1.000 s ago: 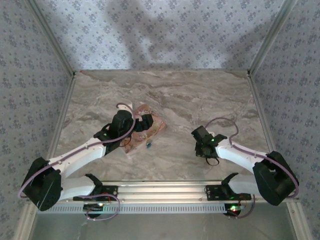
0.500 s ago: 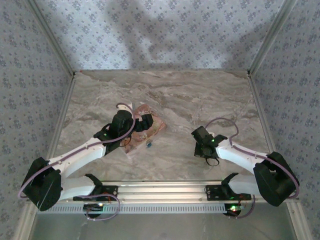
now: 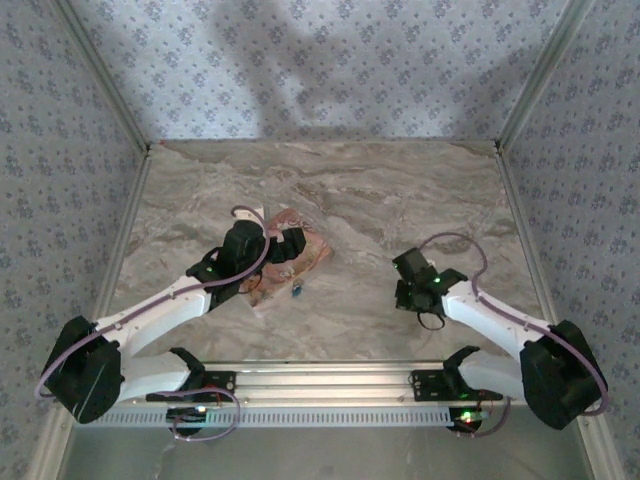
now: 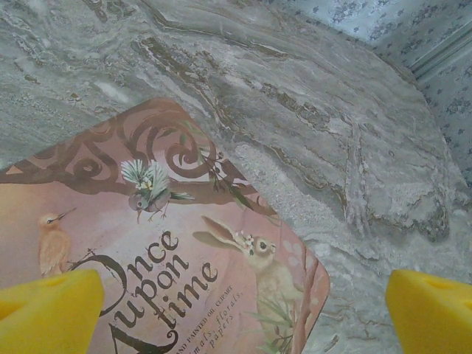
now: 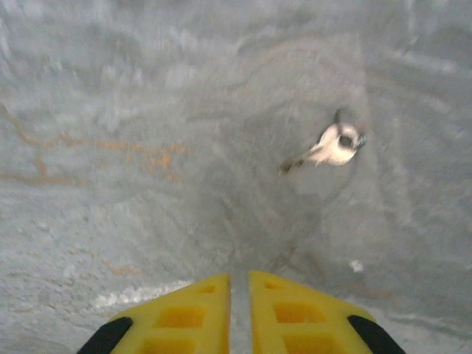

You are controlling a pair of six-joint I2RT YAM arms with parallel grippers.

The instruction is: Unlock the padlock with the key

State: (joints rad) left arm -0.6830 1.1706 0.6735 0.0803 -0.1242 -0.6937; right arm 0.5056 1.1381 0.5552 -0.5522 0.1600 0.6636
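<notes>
Judging from the layout, unlocking has not begun: the padlock [image 3: 297,291] lies on the table [image 3: 400,190] just beside the pink picture box [image 4: 147,243]. The left gripper [image 4: 240,306] hangs wide open over that box; the right gripper [image 5: 238,295], nearly closed and empty, hovers near what may be the key [image 5: 335,144], blurred.
</notes>
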